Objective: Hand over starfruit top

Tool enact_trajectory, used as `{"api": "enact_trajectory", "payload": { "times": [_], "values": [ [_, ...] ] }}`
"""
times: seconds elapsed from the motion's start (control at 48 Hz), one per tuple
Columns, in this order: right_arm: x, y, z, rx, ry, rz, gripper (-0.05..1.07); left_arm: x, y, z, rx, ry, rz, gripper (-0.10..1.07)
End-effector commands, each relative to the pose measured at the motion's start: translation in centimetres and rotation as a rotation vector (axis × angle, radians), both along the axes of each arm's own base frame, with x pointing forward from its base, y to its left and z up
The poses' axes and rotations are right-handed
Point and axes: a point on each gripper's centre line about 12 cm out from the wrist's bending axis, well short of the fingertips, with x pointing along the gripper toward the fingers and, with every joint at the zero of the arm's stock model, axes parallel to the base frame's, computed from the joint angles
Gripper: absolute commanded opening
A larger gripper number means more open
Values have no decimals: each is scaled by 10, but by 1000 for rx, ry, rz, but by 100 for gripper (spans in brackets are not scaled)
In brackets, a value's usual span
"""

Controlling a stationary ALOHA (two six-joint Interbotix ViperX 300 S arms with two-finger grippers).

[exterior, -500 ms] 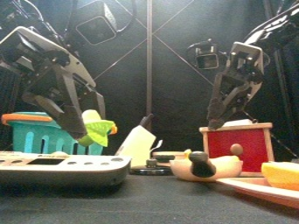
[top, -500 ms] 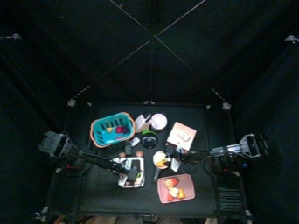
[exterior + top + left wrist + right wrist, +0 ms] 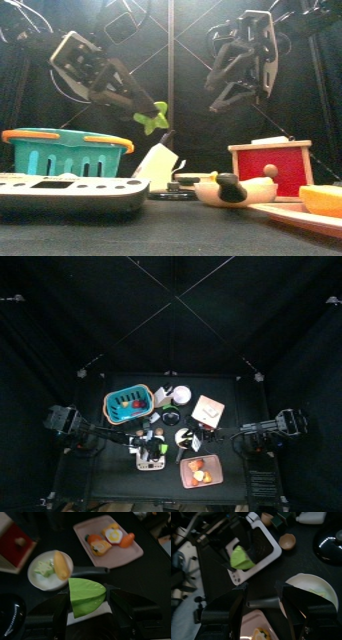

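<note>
The starfruit (image 3: 151,118) is a small yellow-green lump, held up in the air above the table's middle. My left gripper (image 3: 139,111) is shut on it; in the left wrist view the starfruit (image 3: 87,597) sits pinched between the jaws of the left gripper (image 3: 87,591). My right gripper (image 3: 222,98) hangs open a short way to the right of the fruit, apart from it. In the right wrist view the starfruit (image 3: 241,558) shows beyond the open right gripper (image 3: 261,588). In the top view there is a gap between the grippers.
A teal basket (image 3: 67,150) stands at the left, a grey flat device (image 3: 67,192) in front of it. A red box (image 3: 271,165) stands at the right. A pink tray (image 3: 137,552) holds orange fruit pieces. A white bowl (image 3: 37,579) lies under the grippers.
My left gripper has lifted the starfruit up and toward the middle. My right gripper has risen and moved left toward it.
</note>
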Motion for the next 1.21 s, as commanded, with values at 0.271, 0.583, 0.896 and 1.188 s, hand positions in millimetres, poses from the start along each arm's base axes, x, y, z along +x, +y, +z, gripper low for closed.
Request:
{"api": "enact_trajectory", "payload": {
  "times": [0.271,0.583,0.896,1.188],
  "values": [
    [-12,-34,-2,243,-208,-216,98,18,31,21,143,-242,57,72],
    [-8,-36,8,247,-308,-208,101,31,38,27,250,-272,103,72],
    [-1,-36,4,246,-294,-210,101,45,44,33,265,-300,150,72],
    [8,-37,-3,232,-274,-203,101,61,44,36,264,-318,154,72]
  ]
}}
